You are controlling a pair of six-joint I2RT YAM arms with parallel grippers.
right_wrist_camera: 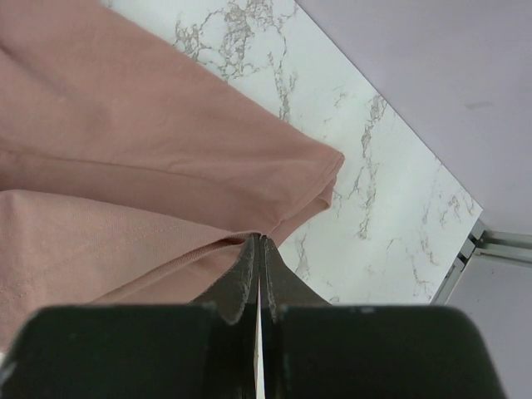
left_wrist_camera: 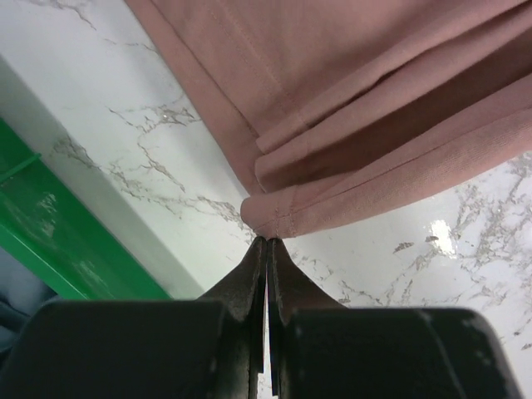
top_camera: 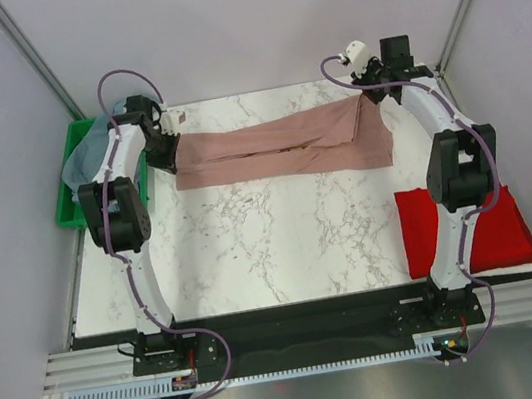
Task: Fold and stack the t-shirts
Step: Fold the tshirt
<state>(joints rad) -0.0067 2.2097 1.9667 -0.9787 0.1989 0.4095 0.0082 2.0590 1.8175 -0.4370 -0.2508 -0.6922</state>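
Left gripper (left_wrist_camera: 267,241) and right gripper (right_wrist_camera: 258,238), fingers pressed together, each pinch one end of the dusty-pink t-shirt (top_camera: 278,145), which lies folded lengthwise across the far table (top_camera: 274,249). The cloth looks soft, light and limp, so it is probably best gripped at hems or corners.

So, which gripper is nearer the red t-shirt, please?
Right. The right gripper pinches the pink t-shirt just beyond the red t-shirt; the left gripper holds the opposite end.
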